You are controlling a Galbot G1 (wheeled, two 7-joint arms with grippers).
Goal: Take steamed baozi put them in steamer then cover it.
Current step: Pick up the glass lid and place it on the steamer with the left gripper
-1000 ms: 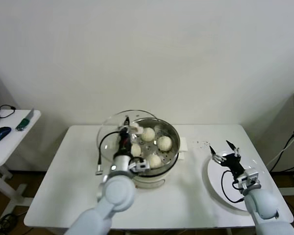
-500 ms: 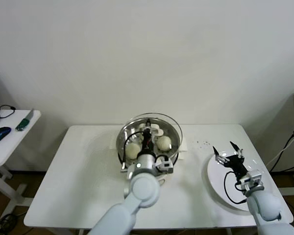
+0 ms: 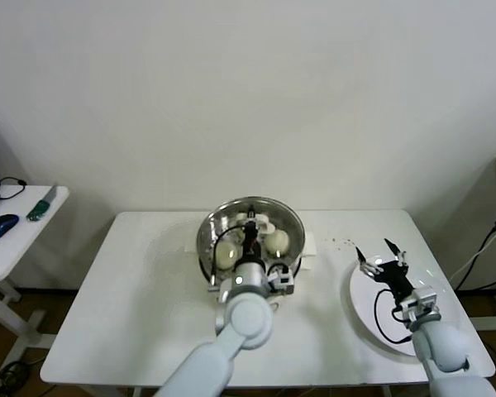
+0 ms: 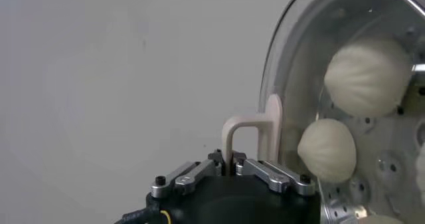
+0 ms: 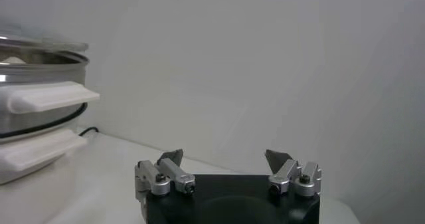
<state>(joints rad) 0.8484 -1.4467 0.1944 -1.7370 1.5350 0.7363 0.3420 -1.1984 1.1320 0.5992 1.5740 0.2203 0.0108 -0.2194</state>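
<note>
Steamer (image 3: 291, 225) of shiny round steel: our left claw (image 4: 230, 167) grips its clear glass cover's (image 4: 299, 66) handle; right claw (image 3: 379, 254) gapes beside.

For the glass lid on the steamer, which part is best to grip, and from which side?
Probably the pale handle on the cover, taken from the side with the gripper level: it stands up as a thin arch that narrow jaws can pinch. The left gripper is shut on it this way.

right gripper (image 5: 226, 162) is sitting with its fingers spread wide, steamer (image 5: 36, 115) with its cover (image 5: 40, 43) on showing off to the side
</note>
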